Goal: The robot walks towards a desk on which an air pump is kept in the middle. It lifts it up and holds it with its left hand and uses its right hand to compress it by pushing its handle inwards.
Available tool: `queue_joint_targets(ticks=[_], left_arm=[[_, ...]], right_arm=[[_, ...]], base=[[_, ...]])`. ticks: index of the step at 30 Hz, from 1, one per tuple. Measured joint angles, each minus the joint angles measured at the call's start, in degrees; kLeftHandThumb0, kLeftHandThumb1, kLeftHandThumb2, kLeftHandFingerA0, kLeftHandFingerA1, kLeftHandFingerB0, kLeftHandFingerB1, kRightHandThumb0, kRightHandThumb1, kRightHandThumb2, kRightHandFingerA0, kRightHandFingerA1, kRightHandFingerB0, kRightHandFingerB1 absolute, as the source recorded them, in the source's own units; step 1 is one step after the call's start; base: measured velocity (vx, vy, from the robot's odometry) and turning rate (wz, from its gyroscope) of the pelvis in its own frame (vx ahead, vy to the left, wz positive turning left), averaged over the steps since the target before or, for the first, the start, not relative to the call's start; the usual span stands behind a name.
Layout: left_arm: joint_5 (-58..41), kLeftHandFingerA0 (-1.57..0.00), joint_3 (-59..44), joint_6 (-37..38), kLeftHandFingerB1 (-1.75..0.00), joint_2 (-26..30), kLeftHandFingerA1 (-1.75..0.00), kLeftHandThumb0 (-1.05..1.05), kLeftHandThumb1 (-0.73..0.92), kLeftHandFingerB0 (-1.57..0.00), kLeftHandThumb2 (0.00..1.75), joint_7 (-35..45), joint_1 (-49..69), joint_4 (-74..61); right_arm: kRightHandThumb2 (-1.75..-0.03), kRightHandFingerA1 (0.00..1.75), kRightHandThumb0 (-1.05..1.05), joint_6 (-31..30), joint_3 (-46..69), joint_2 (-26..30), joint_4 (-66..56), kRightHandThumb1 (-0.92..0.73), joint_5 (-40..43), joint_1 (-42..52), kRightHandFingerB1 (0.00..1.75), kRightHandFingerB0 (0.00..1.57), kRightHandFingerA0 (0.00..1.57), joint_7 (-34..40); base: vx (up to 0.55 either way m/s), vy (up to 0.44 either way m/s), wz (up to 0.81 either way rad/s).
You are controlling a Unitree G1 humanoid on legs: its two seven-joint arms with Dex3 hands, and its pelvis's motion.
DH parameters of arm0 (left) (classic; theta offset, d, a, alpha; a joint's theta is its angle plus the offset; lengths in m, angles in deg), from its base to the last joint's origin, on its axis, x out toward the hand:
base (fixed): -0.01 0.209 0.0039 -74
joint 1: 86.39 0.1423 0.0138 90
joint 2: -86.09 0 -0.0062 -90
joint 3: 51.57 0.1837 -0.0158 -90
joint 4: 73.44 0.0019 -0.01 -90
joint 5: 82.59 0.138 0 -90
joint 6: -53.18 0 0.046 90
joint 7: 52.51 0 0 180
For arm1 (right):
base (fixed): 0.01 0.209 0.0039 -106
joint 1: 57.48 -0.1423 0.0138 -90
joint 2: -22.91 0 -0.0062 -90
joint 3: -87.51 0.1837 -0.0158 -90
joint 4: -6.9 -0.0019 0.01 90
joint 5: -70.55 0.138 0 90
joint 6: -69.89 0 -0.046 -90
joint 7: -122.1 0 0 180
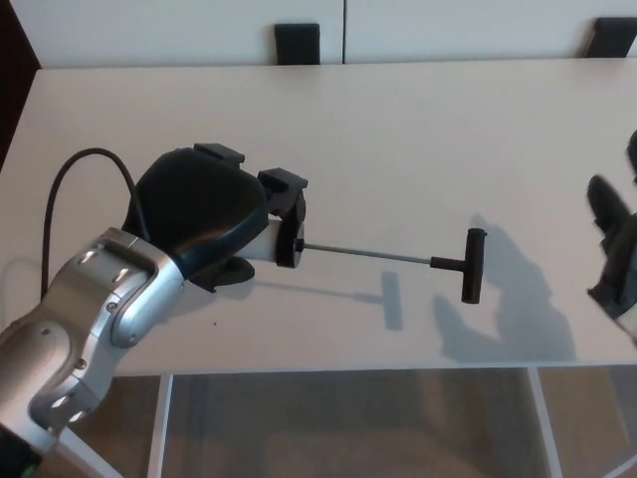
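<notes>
My left hand [204, 214] is shut on the body of the air pump [284, 239] and holds it level above the pale desk [418, 129]. The pump's thin metal rod [368, 253] is drawn out to the right. It ends in a black T-handle [473, 265] that hangs free over its shadow. My right hand [617, 249] shows at the right edge, clear of the handle by a wide gap, its black fingers [603, 204] spread apart and empty.
Two black brackets [297, 43] [609, 36] sit at the desk's far edge against the white wall. The desk's near edge [398, 368] runs under the pump, with a white leg frame [157, 428] and floor below.
</notes>
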Motion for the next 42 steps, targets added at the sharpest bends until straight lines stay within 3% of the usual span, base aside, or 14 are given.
queue_joint_targets(ticks=[1,2,6,7,8,9,15,16,18,23,32,35,40,42], left_arm=[[0.01,-0.72,-0.04,0.08,-1.09,-0.11,-1.65,-0.20,0.65,-0.56,0.53,0.06,0.05,0.00],[0.03,-0.78,-0.07,0.12,-0.94,-0.31,-1.59,-0.24,0.62,-0.64,0.57,0.15,0.13,-0.01],[0.18,-0.78,-0.17,0.34,-0.91,-0.74,-1.60,-0.24,0.62,-0.66,0.57,0.47,0.37,-0.01],[0.18,-0.82,-0.17,0.34,-0.86,-0.74,-1.56,-0.25,0.60,-0.69,0.59,0.47,0.37,-0.01],[0.26,-0.82,-0.18,0.38,-0.86,-0.97,-1.56,-0.25,0.60,-0.69,0.59,0.56,0.53,-0.01],[0.26,-0.82,-0.18,0.38,-0.87,-0.97,-1.56,-0.25,0.60,-0.70,0.59,0.56,0.53,-0.01],[0.45,-0.79,-0.48,1.15,-0.89,-1.14,-1.55,-0.28,0.62,-0.70,0.59,0.73,1.07,0.01],[0.45,-0.74,-0.55,1.23,-0.74,-1.15,-1.54,-0.15,0.67,-0.77,0.60,0.76,1.11,0.01],[0.47,-0.81,-0.64,1.30,-0.63,-1.26,-1.46,-0.24,0.61,-0.77,0.65,0.89,1.29,0.01],[0.73,-0.82,-0.65,1.86,-0.53,-1.70,-1.39,-0.20,0.67,-0.76,0.61,0.92,1.72,0.06],[1.61,-0.82,-0.62,1.98,-0.55,-2.56,-1.45,-0.20,0.70,-0.74,0.63,0.96,1.76,0.13],[1.66,-0.84,-0.60,1.98,-0.63,-3.22,-1.43,-0.29,0.64,-0.74,0.70,1.02,1.78,0.12],[1.73,-0.84,-0.36,1.97,-0.66,-4.11,-1.42,-0.26,0.65,-0.76,0.71,1.28,1.88,0.01],[1.88,-0.79,-0.20,1.97,-0.68,-4.55,-1.51,-0.16,0.72,-0.78,0.61,1.63,1.88,-0.20]], right_arm=[[-1.15,0.19,-0.85,-0.18,-0.21,-0.29,1.05,-0.72,0.01,-0.12,0.15,0.00,0.00,0.15],[-1.16,0.16,-0.88,-0.35,-0.49,-0.81,2.59,-0.75,0.06,-0.23,0.12,0.00,0.00,0.31],[-1.15,0.18,-0.85,-0.52,-1.26,-2.54,3.82,-0.75,0.52,-0.27,0.14,0.00,0.00,0.40],[-1.00,0.12,-0.88,-0.52,-1.26,-2.54,3.82,-0.74,0.52,-0.27,0.08,0.00,0.00,0.40],[-1.00,0.12,-0.88,-0.67,-1.78,-3.22,3.63,-0.74,0.92,-0.18,0.08,0.00,0.00,0.34],[-1.16,0.14,-0.89,-0.67,-1.78,-3.22,3.63,-0.78,0.92,-0.18,0.11,0.00,0.00,0.34],[-1.17,0.11,-0.95,-2.08,-3.23,-4.92,0.22,-0.81,3.20,0.84,0.06,0.00,0.00,-0.36],[-1.17,0.10,-0.95,-2.33,-3.36,-4.99,-0.40,-0.80,3.48,0.94,0.06,0.00,0.00,-0.39],[-1.16,0.14,-0.90,-2.96,-3.71,-5.09,-1.90,-0.78,4.08,1.29,0.10,0.00,0.00,-0.42],[-1.16,0.11,-0.95,-4.87,-4.51,-5.19,-5.52,-0.79,5.99,2.44,0.06,0.00,0.00,-0.66],[-1.14,0.13,-0.95,-7.87,-5.72,-5.28,-11.09,-0.76,9.38,3.41,0.08,0.00,0.00,-1.08],[-1.15,0.19,-0.86,-8.61,-6.02,-5.29,-11.50,-0.76,10.02,3.51,0.15,0.00,0.00,-1.07],[-1.16,0.16,-0.93,-8.95,-6.56,-5.64,-9.94,-0.82,10.38,3.50,0.09,0.01,0.02,-1.01],[-1.16,0.17,-0.91,-8.93,-6.79,-5.74,-8.49,-0.82,10.32,3.39,0.10,0.00,0.00,-0.98]], base=[[0.00,0.000,0.00],[0.00,0.000,0.00],[0.00,0.000,0.00],[0.00,0.000,0.00],[0.00,0.000,0.00],[0.00,0.000,0.00],[0.00,0.000,0.00],[0.00,0.000,0.00],[0.00,0.000,0.00],[0.00,0.000,0.00],[0.00,0.000,0.00],[0.00,0.000,0.00],[0.00,0.000,0.00],[0.00,0.000,0.00]])
